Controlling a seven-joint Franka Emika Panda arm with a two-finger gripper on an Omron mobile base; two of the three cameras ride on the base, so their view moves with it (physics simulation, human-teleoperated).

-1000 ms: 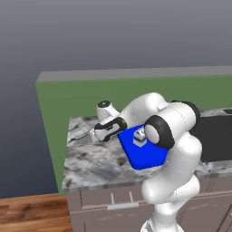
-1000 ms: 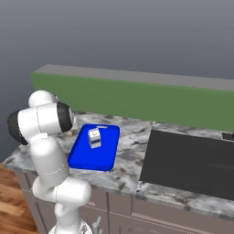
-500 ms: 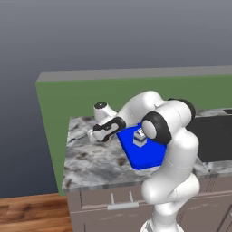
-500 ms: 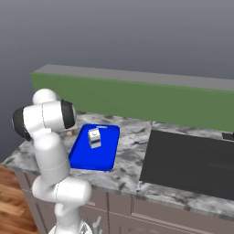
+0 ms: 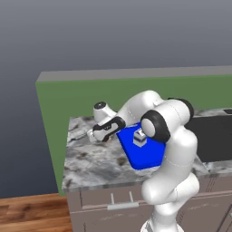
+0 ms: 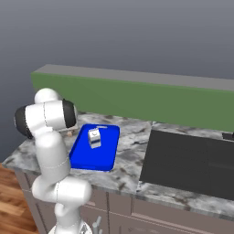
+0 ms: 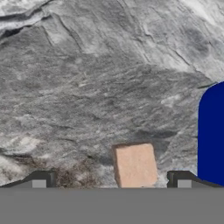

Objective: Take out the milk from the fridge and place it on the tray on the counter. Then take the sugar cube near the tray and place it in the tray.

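With the arm folded over to the left end of the surface (image 5: 90, 158), I have the fingers (image 7: 111, 181) spread wide apart and empty, low over the marbled stone. On the hand view the sugar cube (image 7: 134, 165) sits between the two tips, closer to the right one, and I can't tell if either tip touches it. It rests flat on the surface, just beside the rounded edge of the tray (image 7: 213, 131), which comes in from the right of that view. From the left base view the hand (image 5: 105, 129) hangs just off the tray's (image 5: 145, 156) left edge. The milk (image 5: 140, 138) stands upright on the tray, towards its far half; in the right base view the milk (image 6: 94, 137) is well inside the blue rim (image 6: 87, 163). A small tan speck shows left of the tray beside the arm there, too small to confirm as the cube. A dark flat panel (image 6: 187, 162) is set into the surface right of the tray.
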